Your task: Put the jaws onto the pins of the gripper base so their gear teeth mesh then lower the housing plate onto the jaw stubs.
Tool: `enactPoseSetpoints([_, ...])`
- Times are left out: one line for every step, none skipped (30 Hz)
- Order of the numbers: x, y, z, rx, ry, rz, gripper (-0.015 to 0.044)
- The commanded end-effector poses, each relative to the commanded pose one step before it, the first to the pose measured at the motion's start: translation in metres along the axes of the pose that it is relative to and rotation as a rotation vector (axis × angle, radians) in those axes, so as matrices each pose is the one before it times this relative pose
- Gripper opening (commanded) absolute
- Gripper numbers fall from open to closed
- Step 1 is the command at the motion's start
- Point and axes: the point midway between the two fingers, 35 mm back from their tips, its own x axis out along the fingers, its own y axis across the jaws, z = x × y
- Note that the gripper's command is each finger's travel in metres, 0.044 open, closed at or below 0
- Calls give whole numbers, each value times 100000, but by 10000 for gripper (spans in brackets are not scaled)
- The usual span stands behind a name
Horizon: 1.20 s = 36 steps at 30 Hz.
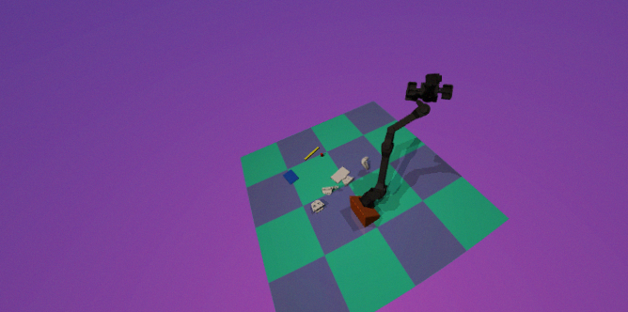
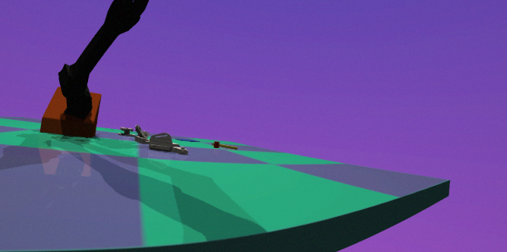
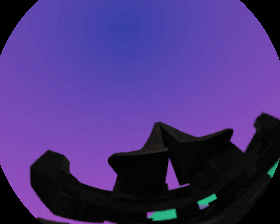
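Several pale parts lie apart on the checkered table. In the top view a flat, light plate-like part point(image 1: 339, 175) lies with a smaller pale piece point(image 1: 348, 180) at its lower right edge. A curved part point(image 1: 365, 163) is to the right, a jagged part point(image 1: 328, 190) lower left, and a part with dark openings point(image 1: 317, 206) beyond it. The exterior view shows a slotted, rounded part point(image 2: 161, 142) standing up and a spool-like part point(image 2: 126, 130). Which are jaws, base or housing I cannot tell surely. My gripper point(image 3: 157, 124) is shut and empty, raised high, its fingertips touching.
A blue square point(image 1: 290, 177), a yellow bar point(image 1: 311, 153) point(image 2: 228, 146) and a small red block point(image 1: 321, 155) point(image 2: 216, 144) lie beyond the pale parts. The orange arm base point(image 1: 364, 212) point(image 2: 53, 112) stands near them. The arm leans up and away from the parts.
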Motion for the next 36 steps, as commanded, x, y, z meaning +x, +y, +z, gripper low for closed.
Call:
enactPoseSetpoints([103,671,-255,-2527,223,1525,0])
enactPoseSetpoints([59,387,-141,-1420,127,900,0])
enactPoseSetpoints([69,476,-168,-1732,140,1110,0])
enactPoseSetpoints([71,523,-177,-1886,133,1224,0])
enactPoseSetpoints([67,527,-171,-1884,112,1238,0])
enactPoseSetpoints([63,530,-164,-1879,91,1250,0])
enactPoseSetpoints([80,522,-121,-920,67,1430,0])
enactPoseSetpoints([85,567,-122,-832,57,1591,0])
enactPoseSetpoints([94,682,-142,-987,51,1921,0])
enactPoseSetpoints([91,724,-145,-1030,33,2048,0])
enactPoseSetpoints([83,728,-141,-1016,13,2065,0])
enactPoseSetpoints([75,731,-136,-1002,-8,2082,0])
enactPoseSetpoints([67,735,-130,-989,-29,2099,0])
enactPoseSetpoints([59,739,-125,-974,-49,2114,0])
enactPoseSetpoints([51,743,-120,-958,-68,2127,0])
enactPoseSetpoints([43,746,-115,-945,-89,2144,0])
enactPoseSetpoints([35,749,-109,-933,-110,2160,0])
enactPoseSetpoints([13,405,42,-1474,-700,1088,0])
enactPoseSetpoints([11,394,46,-1421,-692,1062,0])
enactPoseSetpoints([9,396,50,-1412,-704,1068,0])
enactPoseSetpoints([7,397,55,-1403,-717,1074,0])
enactPoseSetpoints([6,428,42,-1276,-646,1159,0])
enactPoseSetpoints([4,509,1,-947,-433,1382,0])
enactPoseSetpoints([1,511,5,-939,-445,1390,0])
enactPoseSetpoints([-1,513,9,-931,-458,1398,0])
enactPoseSetpoints([-4,514,13,-923,-470,1405,0])
enactPoseSetpoints([-8,524,-27,-464,-200,1431,0])
enactPoseSetpoints([-15,657,-29,-489,-265,1828,0])
enactPoseSetpoints([-28,837,-33,-612,-353,2336,0])
enactPoseSetpoints([-36,843,-28,-603,-373,2357,0])
enactPoseSetpoints([-44,845,-22,-592,-390,2369,0])
enactPoseSetpoints([-51,847,-17,-582,-408,2380,0])
enactPoseSetpoints([-59,849,-11,-571,-426,2392,0])
enactPoseSetpoints([-67,852,-5,-561,-444,2402,0])
enactPoseSetpoints([-74,854,1,-551,-461,2413,0])
enactPoseSetpoints([-82,856,7,-541,-478,2423,0])
